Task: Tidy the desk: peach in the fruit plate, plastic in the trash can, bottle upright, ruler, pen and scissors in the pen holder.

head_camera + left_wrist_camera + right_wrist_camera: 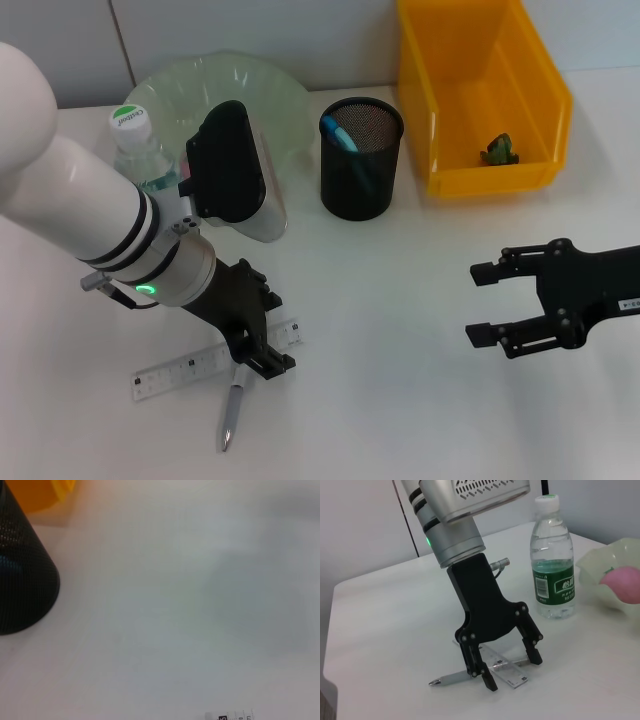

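**Mira:** Down at the near-left part of the desk (400,330), the left gripper (512,667) is standing over the pen (232,412) and the ruler (190,370), with its fingers apart and one tip on either side of the two. Nothing is clamped yet.

**Tom:** Which one is it going for?

**Mira:** I'm judging it's the ruler, but the pen is lying across the ruler's end, so the two are touching. To do this well, the tips should be closing across the clear ruler only, low enough to catch it yet without pinching the pen along with it. Then it should be lifting straight up before swinging toward the pen holder (361,160).

**Tom:** And the right gripper (488,300)?

**Mira:** It's hovering over bare desk on the right side, fingers spread, holding nothing.

**Tom:** What's sitting in the containers?

**Mira:** The black mesh pen holder is standing upright between the fruit plate (280,95) and the trash can (440,80), and something blue is showing inside it; I can't tell what it is. The yellow trash can is holding a small greenish scrap (498,150) on its floor, probably the plastic. In the right wrist view, the pale green fruit plate is cradling the pink peach (622,582).

**Tom:** The bottle (551,555)?

**Mira:** It's already standing upright, cap on, just beside the plate. So the ruler and pen look to be what's remaining; I'm not seeing scissors anywhere.
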Motion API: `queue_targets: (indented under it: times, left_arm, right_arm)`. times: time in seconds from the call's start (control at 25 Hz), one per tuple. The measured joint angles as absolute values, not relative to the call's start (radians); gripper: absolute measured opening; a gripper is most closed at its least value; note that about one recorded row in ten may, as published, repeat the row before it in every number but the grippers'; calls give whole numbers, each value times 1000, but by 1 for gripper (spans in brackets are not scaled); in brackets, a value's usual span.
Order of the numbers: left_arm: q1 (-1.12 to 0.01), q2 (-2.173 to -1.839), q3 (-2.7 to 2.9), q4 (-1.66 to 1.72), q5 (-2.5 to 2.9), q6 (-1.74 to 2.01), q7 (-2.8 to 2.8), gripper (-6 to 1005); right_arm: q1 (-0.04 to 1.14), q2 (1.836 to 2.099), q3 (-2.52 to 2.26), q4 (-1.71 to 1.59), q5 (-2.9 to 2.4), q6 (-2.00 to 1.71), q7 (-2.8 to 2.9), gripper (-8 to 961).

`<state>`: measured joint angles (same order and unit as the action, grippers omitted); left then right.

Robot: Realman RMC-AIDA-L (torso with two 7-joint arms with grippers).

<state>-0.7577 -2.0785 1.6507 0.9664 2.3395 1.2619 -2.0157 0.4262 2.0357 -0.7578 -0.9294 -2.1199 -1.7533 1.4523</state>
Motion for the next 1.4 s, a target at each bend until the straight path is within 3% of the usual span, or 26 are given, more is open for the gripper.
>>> queue_targets:
  times: [0.2, 0.88, 1.24, 1.4]
  left_arm:
    - [-760, -2079, 1653, 966, 2339, 1261, -2016, 740]
    - [-759, -2080, 1693, 965, 2333, 1227, -2015, 507]
    - [-758, -2080, 1705, 964, 2332, 1222, -2015, 509]
    - [-749, -2080, 1697, 984, 2330, 1222, -2026, 387]
  right_arm:
    - [424, 2036, -758, -930, -2120, -1753, 1453, 794]
    - [425, 2033, -758, -931, -2121, -1757, 1464, 795]
    - [424, 2032, -758, -931, -2122, -1761, 1466, 795]
    - [422, 2032, -758, -931, -2121, -1762, 1466, 795]
